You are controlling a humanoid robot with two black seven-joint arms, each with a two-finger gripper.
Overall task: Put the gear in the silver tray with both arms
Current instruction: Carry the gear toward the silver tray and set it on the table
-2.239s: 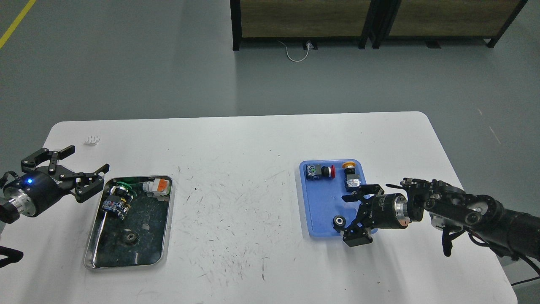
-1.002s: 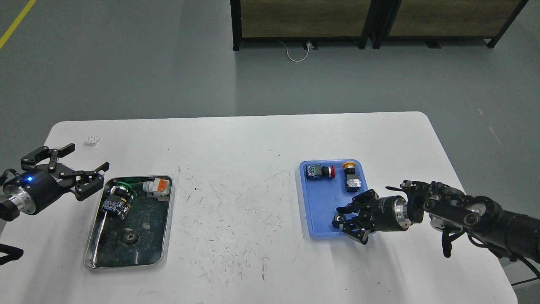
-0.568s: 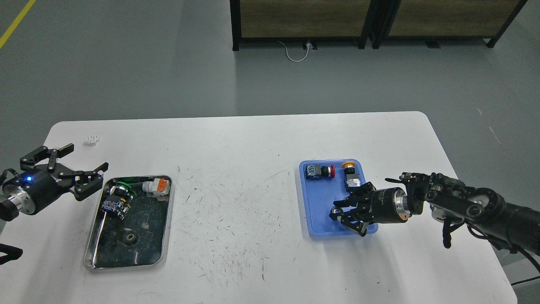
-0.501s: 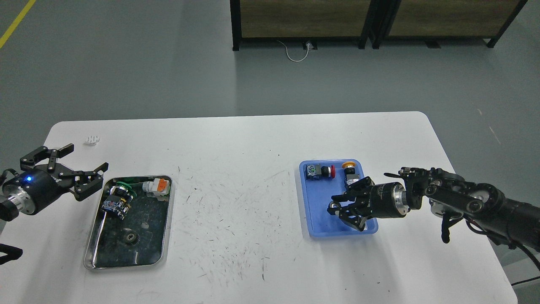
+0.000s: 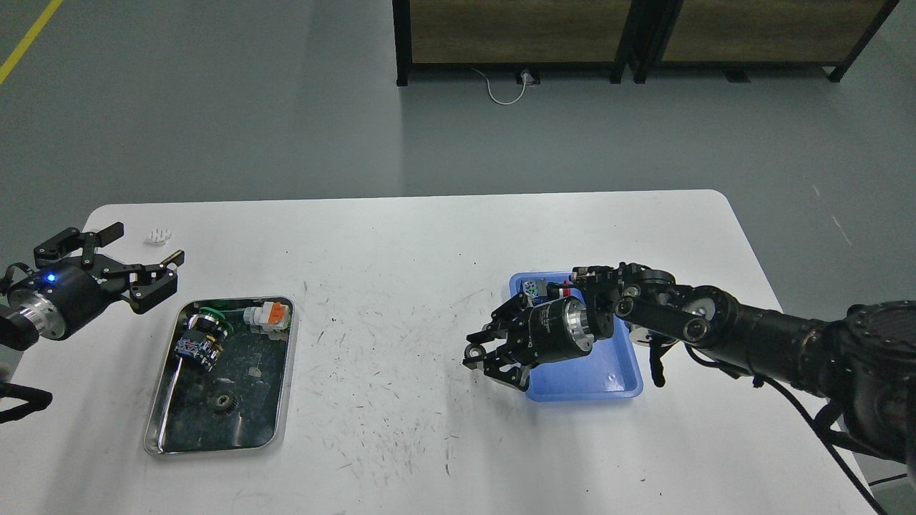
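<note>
The silver tray [image 5: 280,400] lies at the table's left front, with a small dark gear [image 5: 224,403] on its scratched bottom. My right gripper [image 5: 482,352] hangs above the bare table, just left of the blue tray [image 5: 594,375]. It is shut on a small black ring-shaped gear [image 5: 473,351] held at its fingertips. My left gripper [image 5: 147,247] is open and empty, above the table just beyond the silver tray's far left corner.
The silver tray also holds a green and black part [image 5: 200,337] and an orange and white part [image 5: 266,315]. A small white piece [image 5: 158,234] lies at the far left. My right arm hides most of the parts at the blue tray's far end.
My right gripper closed on the black ring gear in the blue tray, lifted it and carried it left, out over the table. My left gripper drifted slightly up and back, still open.
</note>
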